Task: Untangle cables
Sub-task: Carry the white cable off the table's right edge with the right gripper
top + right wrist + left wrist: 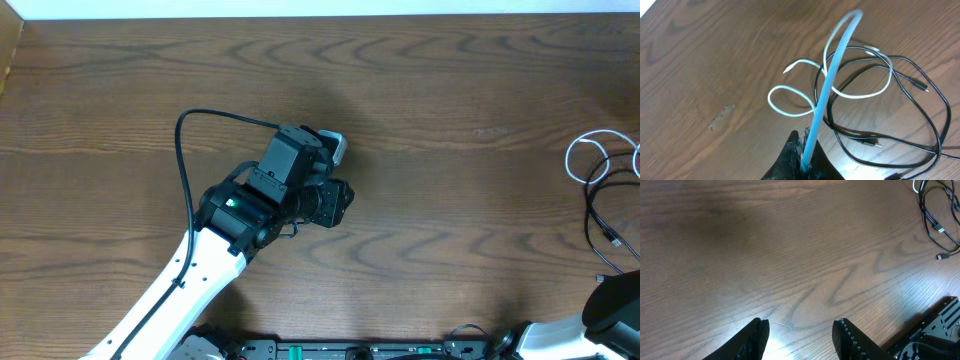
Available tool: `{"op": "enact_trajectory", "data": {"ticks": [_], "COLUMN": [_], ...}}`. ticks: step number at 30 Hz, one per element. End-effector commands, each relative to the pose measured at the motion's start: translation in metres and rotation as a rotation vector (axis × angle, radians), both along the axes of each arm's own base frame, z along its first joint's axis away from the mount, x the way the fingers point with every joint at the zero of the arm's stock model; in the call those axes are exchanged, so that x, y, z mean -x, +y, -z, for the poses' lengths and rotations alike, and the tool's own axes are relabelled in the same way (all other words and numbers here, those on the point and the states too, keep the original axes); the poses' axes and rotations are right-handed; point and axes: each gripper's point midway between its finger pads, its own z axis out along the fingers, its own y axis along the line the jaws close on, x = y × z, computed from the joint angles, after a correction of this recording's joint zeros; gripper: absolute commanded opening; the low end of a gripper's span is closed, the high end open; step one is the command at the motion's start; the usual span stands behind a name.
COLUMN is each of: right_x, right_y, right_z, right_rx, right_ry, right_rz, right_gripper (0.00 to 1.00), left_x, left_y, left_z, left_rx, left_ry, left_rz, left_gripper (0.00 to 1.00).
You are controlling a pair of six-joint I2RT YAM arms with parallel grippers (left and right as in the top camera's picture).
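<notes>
Item 1, white cable (832, 75): thin, pale cord, partly lifted. One stretch rises steeply from the right claw (802, 161) at 6 o'clock in the right wrist view toward 1 o'clock, blurred by nearness to the lens. The rest lies on the desk (450, 80) in loose loops, a small one at 9 o'clock of the tangle and a wider one at its centre, with a free tip curling out at 11 o'clock. Item 2, black cable (935, 115): thin, dark cord, flat on the desk in wide overlapping loops that cross the white loops at several places. Small plug ends show at 3 o'clock and at 5 o'clock of the tangle. Location of both: the 3 o'clock edge of the desk in the overhead view, partly cut by the frame; at 1 o'clock in the left wrist view, well apart from the left claw (800, 330). Item 3, right claw: dark fingers pinched narrow on the white cable, which comes out from between them. Item 4, left claw: fingers partly open over the wood-grain desk near its middle, its arm reaching in from 7 o'clock in the overhead view
</notes>
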Motion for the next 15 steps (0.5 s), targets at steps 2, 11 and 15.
{"op": "enact_trajectory", "data": {"ticks": [2,11,15], "right_x": [0.0009,0.0038,0.0038], "right_y": [-0.0013,-0.0053,-0.0053], "right_z": [-0.0047,-0.0041,-0.0041], "right_rx": [-0.001,0.019,0.019], "right_ry": [-0.014,0.001,0.001], "right_rz": [0.013,0.027,0.027], "right_gripper": [0.01,0.01,0.01], "left_x": [-0.0026,-0.0027,-0.0027], "left_y": [0.0002,0.0001,0.0002], "left_z": [-0.0033,-0.0033,-0.0033], "left_rx": [-0.005,-0.005,-0.005], "left_ry": [-0.017,-0.018,-0.018], "left_rz": [0.002,0.002,0.001], "left_gripper": [0.47,0.47,0.47]}}
